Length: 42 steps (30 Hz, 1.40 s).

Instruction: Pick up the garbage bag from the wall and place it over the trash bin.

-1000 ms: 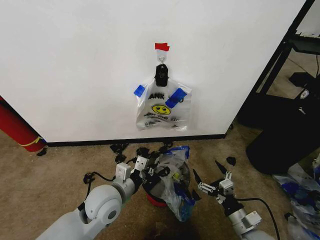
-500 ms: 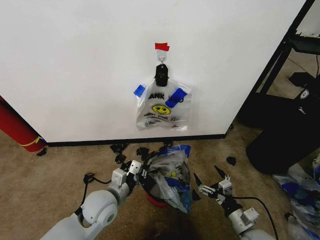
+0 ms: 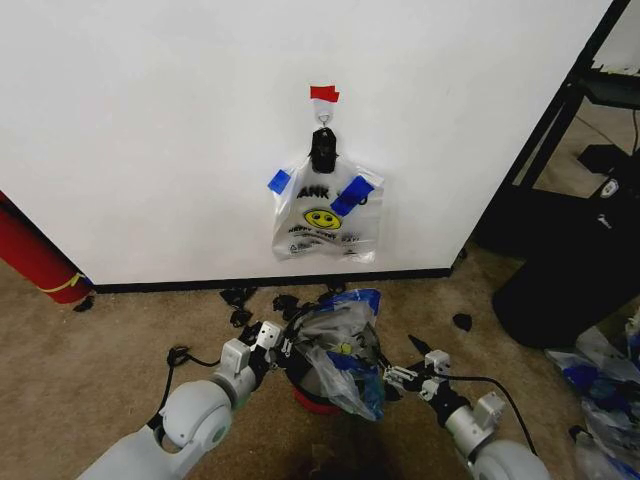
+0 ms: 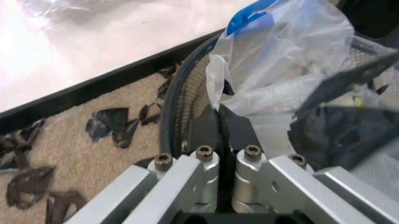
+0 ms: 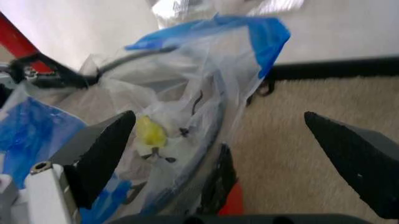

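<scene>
Down at the trash bin (image 3: 312, 398), the left pincer (image 4: 219, 122) pinches the garbage bag (image 3: 340, 345) at the rim; the right pincer (image 3: 405, 375) gapes beside it.

garbage bag (image 3: 340, 352): clear plastic, blue tape patches, a yellow smiley by my black fingers (image 5: 100, 151)
trash bin (image 3: 312, 401): red outside
wall (image 3: 150, 130): white, with black baseboard (image 3: 270, 282)
carpet (image 3: 110, 335): tan

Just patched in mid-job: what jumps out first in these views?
The crumpled garbage bag sits over the trash bin on the carpet by the wall. The left hand is shut on its edge at the bin's rim; the right hand is open beside it. A smiley bag hangs clipped above.
</scene>
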Motion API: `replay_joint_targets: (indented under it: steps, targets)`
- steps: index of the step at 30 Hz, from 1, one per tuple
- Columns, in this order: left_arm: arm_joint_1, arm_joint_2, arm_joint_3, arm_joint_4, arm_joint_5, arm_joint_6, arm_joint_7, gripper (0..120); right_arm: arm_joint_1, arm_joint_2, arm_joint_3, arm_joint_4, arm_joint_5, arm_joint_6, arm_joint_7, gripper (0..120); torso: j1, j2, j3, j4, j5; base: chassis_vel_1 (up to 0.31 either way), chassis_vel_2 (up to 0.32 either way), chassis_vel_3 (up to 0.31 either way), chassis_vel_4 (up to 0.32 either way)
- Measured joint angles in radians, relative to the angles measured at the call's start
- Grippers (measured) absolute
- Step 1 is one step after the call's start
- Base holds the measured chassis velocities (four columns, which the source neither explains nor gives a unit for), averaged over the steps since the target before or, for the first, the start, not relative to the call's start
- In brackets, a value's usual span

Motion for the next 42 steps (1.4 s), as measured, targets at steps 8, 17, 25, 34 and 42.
replay_joint_targets:
  steps: [8, 17, 25, 34, 42]
  targets:
    - [-0.018, -0.001, 0.012, 0.011, -0.003, -0.002, 0.004, 0, 0.087, -0.007, -0.031, -0.017, 0.136, -0.205, 0.072, 100, 0.0, 0.0, 0.0, 0.0001, 0.0, 0.0, 0.0, 0.0, 0.0]
    - [-0.017, 0.013, 0.007, 0.014, -0.003, -0.02, 0.011, 0, 0.17, 0.019, -0.053, -0.06, 0.239, -0.341, 0.107, 100, 0.0, 0.0, 0.0, 0.0, 0.0, 0.0, 0.0, 0.0, 0.0]
    - [0.012, 0.015, -0.01, 0.008, 0.02, -0.035, 0.019, 0, 0.227, 0.034, -0.063, -0.08, 0.326, -0.431, 0.203, 100, 0.0, 0.0, 0.0, 0.0002, 0.0, 0.0, 0.0, 0.0, 0.0]
    - [0.024, 0.014, -0.015, -0.001, 0.029, -0.038, 0.02, 0, 0.241, 0.042, -0.059, -0.067, 0.367, -0.533, 0.265, 75, 0.0, 0.0, 0.0, 0.0001, -0.0001, 0.0, 0.0, 0.0, 0.0]
    - [0.046, 0.015, -0.023, -0.018, 0.035, -0.042, 0.02, 0, 0.238, 0.058, -0.063, -0.054, 0.367, -0.556, 0.313, 43, 0.0, 0.0, 0.0, 0.0001, 0.0, 0.0, 0.0, 0.0, 0.0]
